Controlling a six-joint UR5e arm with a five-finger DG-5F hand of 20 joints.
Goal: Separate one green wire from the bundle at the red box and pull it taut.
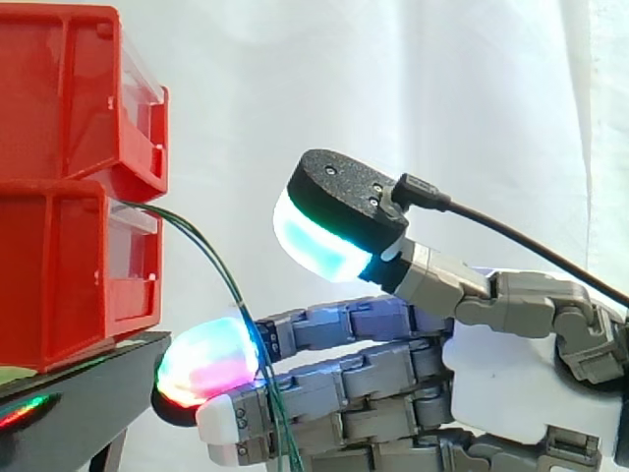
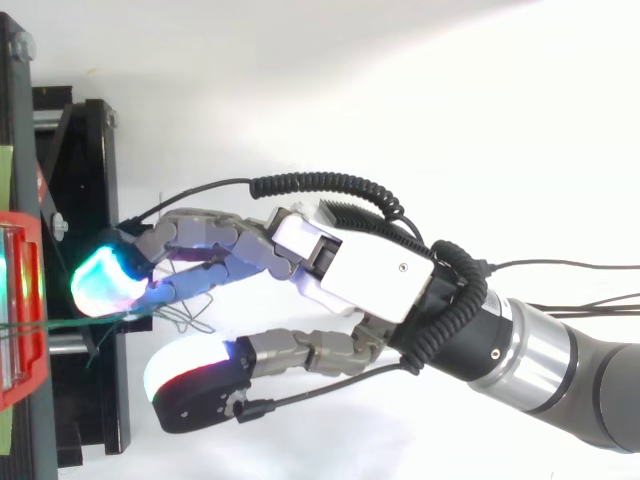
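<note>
Two thin green wires (image 1: 211, 251) come out of the lower red bin (image 1: 59, 265) and sag in a slack curve down to the right. They drop across the near side of my hand's (image 1: 501, 383) outstretched fingers, just behind a glowing fingertip (image 1: 206, 364). The thumb, with its cyan pad (image 1: 314, 241), stands raised well above the fingers and clear of the wires. From above, the green wire (image 2: 60, 322) runs from the red box (image 2: 20, 310) to the straight fingers of the hand (image 2: 370, 275), and the thumb (image 2: 190, 385) is spread off to the side.
A second red bin (image 1: 59, 98) is stacked on the lower one. Both rest on a black stand (image 1: 88, 393) whose edge lies right under my fingertips. A white curtain hangs behind.
</note>
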